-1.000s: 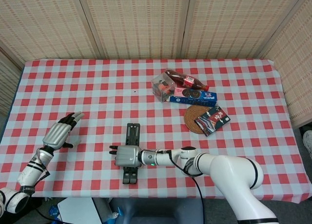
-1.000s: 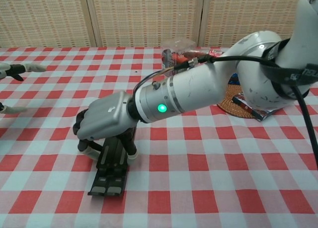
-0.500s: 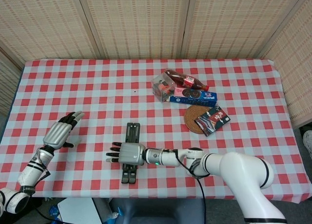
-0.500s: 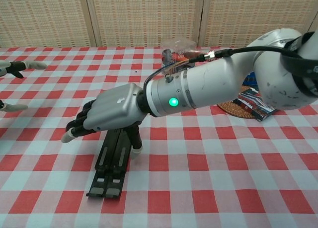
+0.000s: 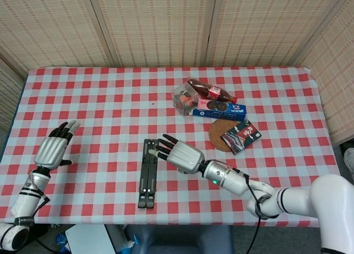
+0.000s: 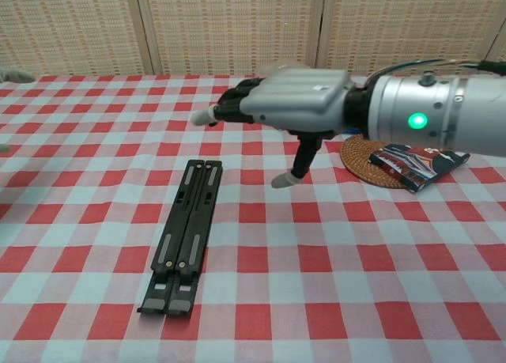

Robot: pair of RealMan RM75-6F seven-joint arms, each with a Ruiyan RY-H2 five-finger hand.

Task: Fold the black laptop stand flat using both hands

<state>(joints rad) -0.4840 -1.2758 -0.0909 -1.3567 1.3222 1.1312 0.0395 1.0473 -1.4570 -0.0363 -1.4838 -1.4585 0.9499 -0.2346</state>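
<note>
Two robot hands show above a red-and-white checked tablecloth [image 5: 110, 110], neither touching the black laptop stand [image 5: 147, 172]. The stand lies folded flat as a narrow double bar near the table's front edge, its long axis running front to back. In the chest view its two rails sit pressed side by side, with the wider feet at the near end.

Right hand [image 5: 180, 154]: raised above the cloth just to the right of the stand's far end, fingers spread and extended toward the left, holding nothing. In the chest view it hangs clear over the stand's far end, thumb pointing downward; a green light glows on the forearm behind it.

Left hand [image 5: 51, 150]: far left of the table, well apart from the stand, fingers straight and slightly parted, empty. The chest view shows at most a blurred trace of it at the left edge.

Other items, grouped at the right of the table: a clear plastic box [image 5: 184, 97], a cola bottle [image 5: 210, 91] lying on its side, a blue cookie pack [image 5: 219, 109], and a round woven coaster [image 5: 220, 135] with a dark printed packet [image 5: 241, 136] resting partly on it. A woven screen [image 5: 166, 27] closes the background.
</note>
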